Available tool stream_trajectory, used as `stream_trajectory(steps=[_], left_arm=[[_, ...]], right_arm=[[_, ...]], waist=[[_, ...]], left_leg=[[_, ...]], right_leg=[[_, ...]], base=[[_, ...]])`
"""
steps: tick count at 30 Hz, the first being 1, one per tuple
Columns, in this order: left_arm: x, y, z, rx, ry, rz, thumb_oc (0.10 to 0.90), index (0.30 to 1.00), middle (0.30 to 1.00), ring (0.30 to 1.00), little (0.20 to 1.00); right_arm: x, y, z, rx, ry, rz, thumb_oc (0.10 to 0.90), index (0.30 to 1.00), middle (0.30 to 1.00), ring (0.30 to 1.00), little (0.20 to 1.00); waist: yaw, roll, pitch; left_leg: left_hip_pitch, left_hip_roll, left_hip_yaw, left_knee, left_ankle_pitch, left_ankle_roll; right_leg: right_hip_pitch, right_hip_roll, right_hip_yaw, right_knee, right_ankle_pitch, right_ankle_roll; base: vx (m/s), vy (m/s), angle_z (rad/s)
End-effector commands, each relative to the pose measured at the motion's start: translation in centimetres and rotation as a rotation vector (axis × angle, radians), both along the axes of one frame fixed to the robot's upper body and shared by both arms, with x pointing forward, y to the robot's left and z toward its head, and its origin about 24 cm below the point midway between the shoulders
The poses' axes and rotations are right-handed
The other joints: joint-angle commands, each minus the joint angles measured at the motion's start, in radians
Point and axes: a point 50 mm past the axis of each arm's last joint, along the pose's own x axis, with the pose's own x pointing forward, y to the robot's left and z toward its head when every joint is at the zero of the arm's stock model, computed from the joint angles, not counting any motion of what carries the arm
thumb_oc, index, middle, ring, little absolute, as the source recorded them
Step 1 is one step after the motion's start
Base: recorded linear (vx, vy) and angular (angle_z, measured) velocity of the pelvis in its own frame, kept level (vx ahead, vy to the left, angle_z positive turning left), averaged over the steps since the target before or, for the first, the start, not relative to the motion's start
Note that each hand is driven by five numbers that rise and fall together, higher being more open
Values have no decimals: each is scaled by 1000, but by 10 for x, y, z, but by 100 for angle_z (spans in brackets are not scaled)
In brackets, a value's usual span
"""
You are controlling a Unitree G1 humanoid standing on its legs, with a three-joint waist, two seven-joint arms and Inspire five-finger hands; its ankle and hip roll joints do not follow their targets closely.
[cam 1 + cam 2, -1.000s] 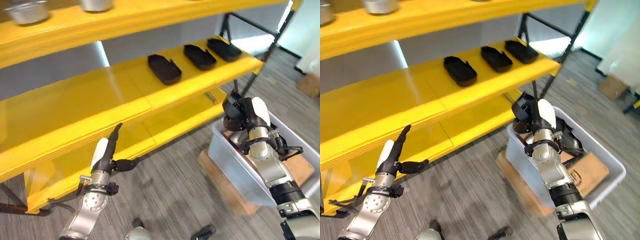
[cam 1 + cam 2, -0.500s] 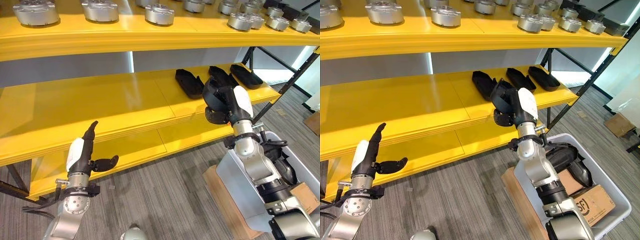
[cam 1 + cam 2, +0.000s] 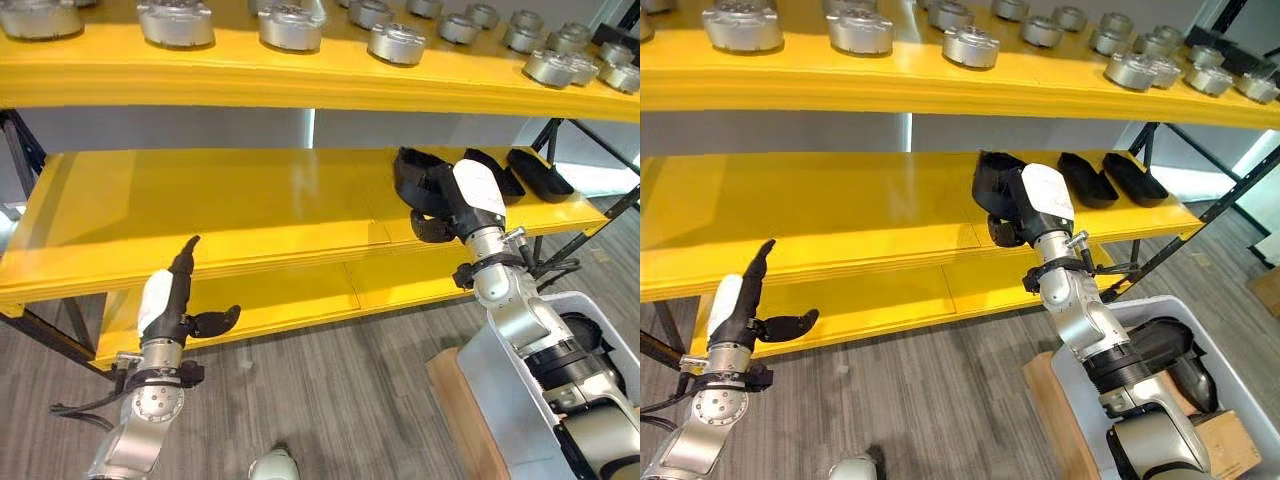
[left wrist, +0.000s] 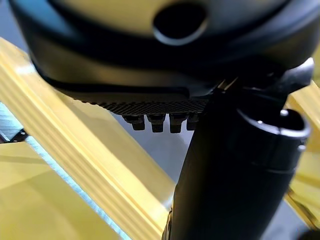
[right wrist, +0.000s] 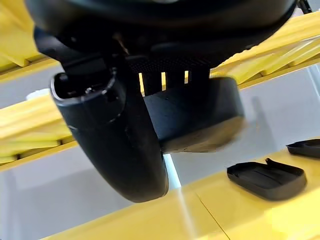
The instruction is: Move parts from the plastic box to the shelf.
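Nearest, low beside the right arm, the plastic box [image 3: 1080, 400] with dark parts [image 3: 1160, 345] lying inside, well below and behind the right hand. Off to the other side, the left hand [image 3: 165, 305] raised in front of the lowest yellow board, fingers straight and pointing up, thumb stuck out sideways, nothing held, clear of the shelf [image 3: 200, 215]. Higher up, the right hand [image 3: 1025, 205] lifted to the middle board's front edge, fingers and thumb curled round a black part [image 3: 990, 185]; in the right wrist view the same part [image 5: 200, 120] clamped between thumb and fingers and hanging above the yellow board, not touching it. Just past the right hand, on the middle board, two more black parts [image 3: 1086, 178] lying flat side by side, well apart from the held one. Farthest and above both hands, a row of round silver metal pieces [image 3: 290, 25] along the top board.
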Motion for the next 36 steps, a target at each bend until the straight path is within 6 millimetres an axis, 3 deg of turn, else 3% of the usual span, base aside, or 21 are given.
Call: stream_trajectory(steps=[1, 4, 12, 20, 25, 36], left_arm=[[21, -27, 64, 25, -298, -179, 900, 1000, 1000, 1000, 1000], [21, -29, 61, 15, -283, -185, 900, 1000, 1000, 1000, 1000], [17, -35, 57, -23, -273, -209, 900, 1000, 1000, 1000, 1000], [16, -38, 56, -29, -280, -226, 900, 1000, 1000, 1000, 1000], [14, -40, 55, -24, -282, -232, 900, 1000, 1000, 1000, 1000], [12, -40, 54, -29, -282, -236, 900, 1000, 1000, 1000, 1000]], right_arm=[[-2, -13, 102, -41, -390, -49, 400, 300, 300, 300, 300], [-3, -13, 102, -20, -382, -33, 400, 300, 300, 300, 300], [2, -2, 121, -101, -423, 4, 400, 300, 300, 300, 300], [7, 7, 138, -244, -459, 4, 400, 300, 300, 300, 300], [11, 22, 151, -326, -492, 30, 400, 300, 300, 300, 300], [25, 37, 146, -322, -440, 36, 400, 300, 300, 300, 300]], waist=[[-3, -39, -47], [6, -54, -62], [33, -33, -76], [56, -21, -68], [71, -24, -73], [89, -31, -77]], left_leg=[[84, 69, -47, -29, -79, -107], [79, 86, -81, -47, -51, -132], [58, 139, -128, -124, 21, -170], [53, 152, -137, -141, 36, -178], [61, 155, -130, -175, 52, -182], [71, 150, -122, -207, 67, -183]], right_leg=[[-36, -26, 3, 18, 78, 13], [16, -20, -67, 7, 75, 18], [45, 13, -175, 35, -7, -11], [45, 27, -193, 49, -28, -21], [59, 36, -206, 29, -25, -22], [72, 41, -214, 2, -19, -26]], base=[[76, -178, 99], [99, -221, 106], [53, -137, 33], [28, -39, 6], [11, -8, 4], [5, 0, 2]])
